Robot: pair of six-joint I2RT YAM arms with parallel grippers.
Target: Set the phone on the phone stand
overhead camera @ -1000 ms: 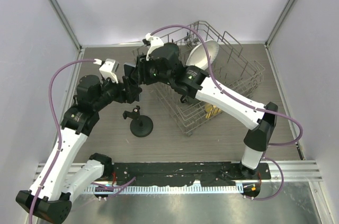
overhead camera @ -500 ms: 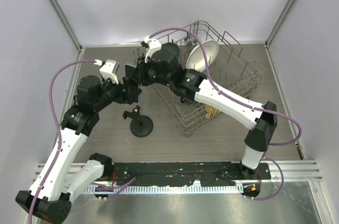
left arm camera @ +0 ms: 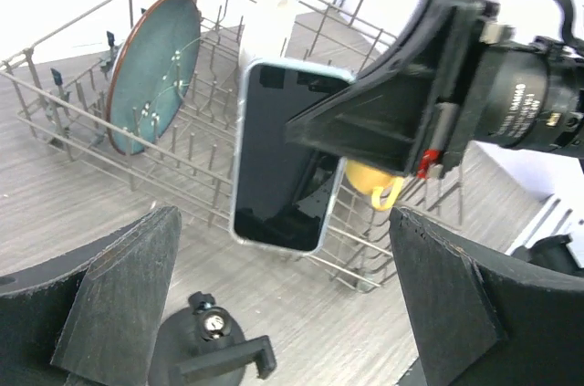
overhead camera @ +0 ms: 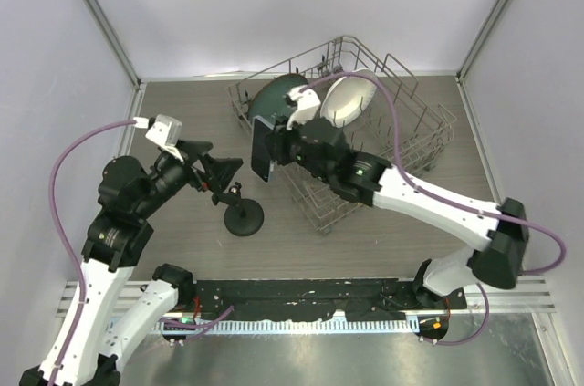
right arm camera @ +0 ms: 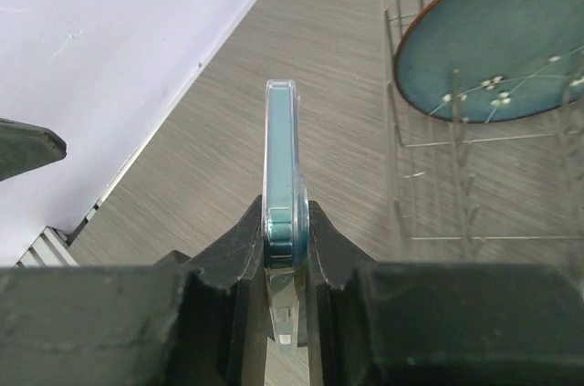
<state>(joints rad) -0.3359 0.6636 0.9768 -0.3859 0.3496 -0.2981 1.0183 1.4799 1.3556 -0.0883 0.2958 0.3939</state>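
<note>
My right gripper is shut on the phone, a black phone in a clear case, held on edge in the air left of the rack. In the right wrist view the phone stands edge-on between the jaws. The left wrist view shows its dark screen facing me. The phone stand, black with a round base and short arm, sits on the table below the phone and shows low in the left wrist view. My left gripper is open and empty just left of the stand.
A wire dish rack stands at the back right with a teal plate, a white bowl and a yellow cup in it. The rack's left wall is close to the phone.
The left gripper has let go and moved up a little. The right gripper now holds the phone alone and has moved it right and nearer, uncovering the teal plate.
</note>
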